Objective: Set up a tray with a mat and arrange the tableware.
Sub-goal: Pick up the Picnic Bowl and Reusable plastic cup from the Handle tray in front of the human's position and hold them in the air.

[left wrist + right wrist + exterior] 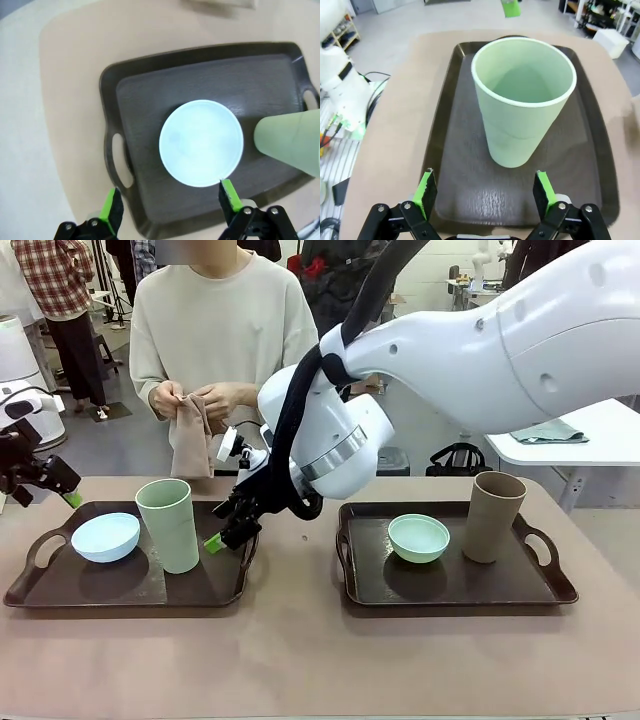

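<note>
Tan tabletop carries two dark trays side by side, and a person at the far side holds a folded cloth, likely the mat. Reaching across the middle, the right gripper is spread wide and empty at the right end of the left tray, with the light green cup just ahead of its fingers, untouched. The left gripper, equally wide and empty, hovers over the pale blue bowl, which sits just left of the cup. Taking the cup probably calls for a level advance, pads low on the wall, then a straight lift over the raised rim without nudging the bowl. Bare table lies near the robot. The right tray holds the mint green bowl and tan cup.
</note>
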`<state>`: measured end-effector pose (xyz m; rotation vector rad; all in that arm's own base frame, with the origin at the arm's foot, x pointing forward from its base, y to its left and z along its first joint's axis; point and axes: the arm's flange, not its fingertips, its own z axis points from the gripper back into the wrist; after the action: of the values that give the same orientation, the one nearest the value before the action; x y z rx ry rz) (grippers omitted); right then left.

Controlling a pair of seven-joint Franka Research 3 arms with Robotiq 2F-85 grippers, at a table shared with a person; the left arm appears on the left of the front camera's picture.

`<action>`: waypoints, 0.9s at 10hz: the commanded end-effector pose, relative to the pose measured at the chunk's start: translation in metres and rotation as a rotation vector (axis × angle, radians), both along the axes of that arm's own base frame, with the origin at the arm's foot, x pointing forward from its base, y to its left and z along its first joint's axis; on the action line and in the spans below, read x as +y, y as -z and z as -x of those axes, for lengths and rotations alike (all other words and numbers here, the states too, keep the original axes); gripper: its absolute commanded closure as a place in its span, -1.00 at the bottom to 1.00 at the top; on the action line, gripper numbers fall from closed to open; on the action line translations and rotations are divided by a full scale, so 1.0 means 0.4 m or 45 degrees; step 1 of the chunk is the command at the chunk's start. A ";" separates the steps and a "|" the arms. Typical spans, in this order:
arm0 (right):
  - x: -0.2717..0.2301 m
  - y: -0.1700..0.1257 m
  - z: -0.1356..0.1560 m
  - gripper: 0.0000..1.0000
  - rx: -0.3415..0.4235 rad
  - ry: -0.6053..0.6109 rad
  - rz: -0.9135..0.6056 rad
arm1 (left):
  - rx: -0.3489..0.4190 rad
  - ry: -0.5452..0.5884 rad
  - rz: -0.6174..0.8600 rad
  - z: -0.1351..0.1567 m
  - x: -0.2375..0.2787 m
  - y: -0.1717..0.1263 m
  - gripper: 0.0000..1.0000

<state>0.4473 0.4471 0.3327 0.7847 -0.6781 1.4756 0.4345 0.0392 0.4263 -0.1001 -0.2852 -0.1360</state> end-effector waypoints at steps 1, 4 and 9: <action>0.042 0.050 -0.021 -1.00 -0.050 0.022 -0.095 | 0.001 0.006 -0.001 -0.009 0.013 0.003 -1.00; 0.086 0.090 -0.029 -1.00 -0.058 0.064 -0.114 | -0.015 0.035 0.034 -0.010 0.010 0.043 -1.00; 0.120 0.099 -0.033 -1.00 -0.052 0.060 -0.123 | -0.018 0.082 -0.037 -0.022 -0.013 0.108 -1.00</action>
<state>0.4608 0.4912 0.2984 0.8227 -0.7424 1.4390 0.4394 0.0358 0.3933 -0.0871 -0.2779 -0.1814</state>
